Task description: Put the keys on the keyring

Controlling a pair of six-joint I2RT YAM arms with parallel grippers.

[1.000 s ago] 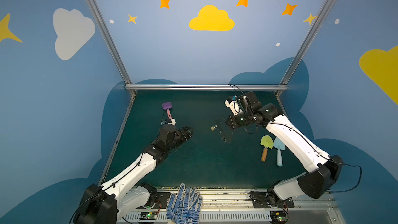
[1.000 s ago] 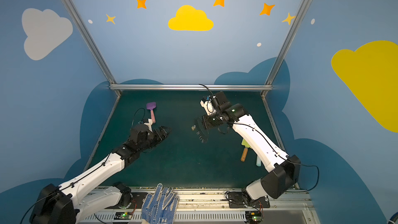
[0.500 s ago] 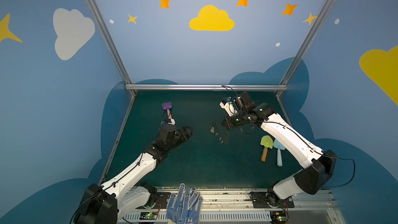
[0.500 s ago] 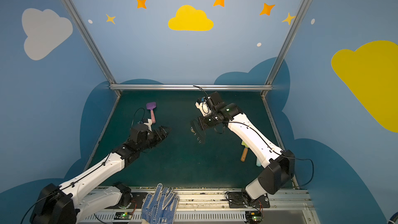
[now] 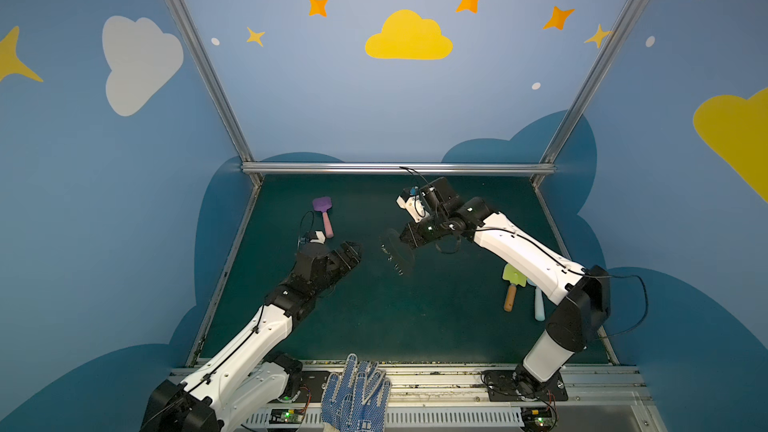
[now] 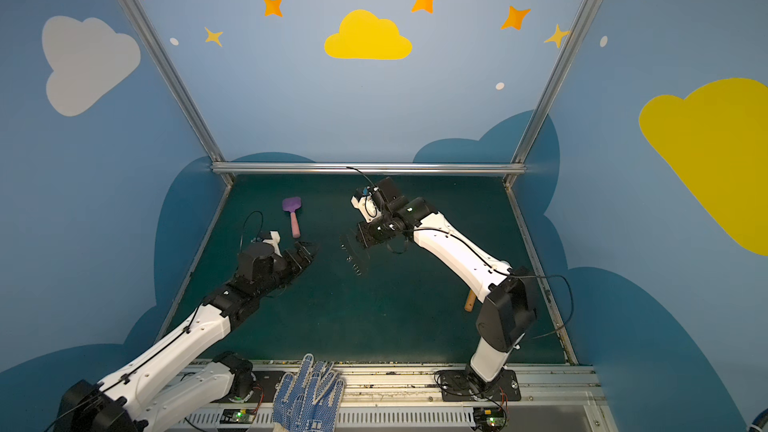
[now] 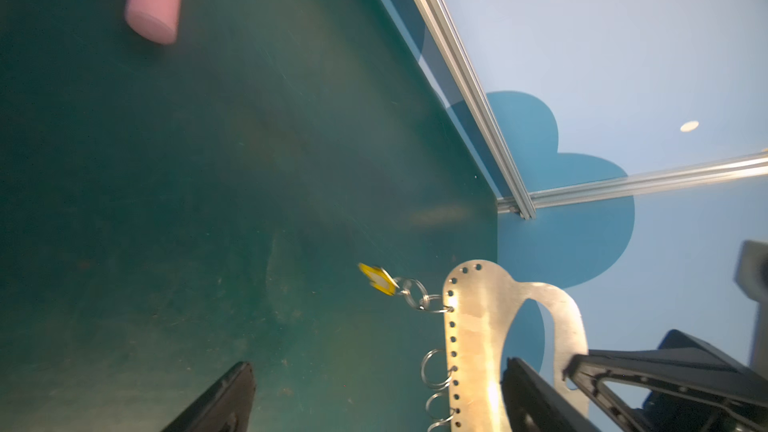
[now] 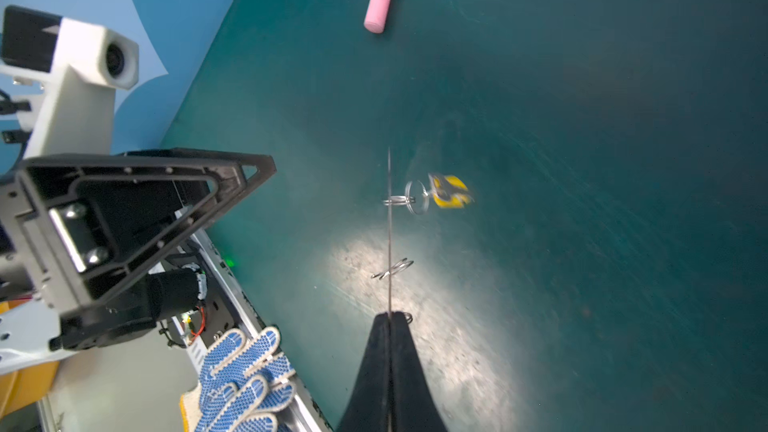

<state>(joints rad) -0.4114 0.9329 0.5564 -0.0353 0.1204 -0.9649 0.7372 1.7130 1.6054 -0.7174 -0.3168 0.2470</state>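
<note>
The dark green table (image 5: pixel 415 326) carries a purple-headed spatula (image 5: pixel 323 211) with a pink handle towards its far left. A green toy shovel (image 5: pixel 512 280) and a pale blue tool (image 5: pixel 539 309) lie just beside each other at the right.

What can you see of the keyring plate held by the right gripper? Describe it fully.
The keyring is a flat, thin, silver-grey metal plate, D-shaped, with a long handle slot and a row of small holes along one edge. Empty split rings hang from some holes; another hole carries linked rings and a blurred yellow tag. The right gripper pinches the plate, seen edge-on there, above the green table.
</note>
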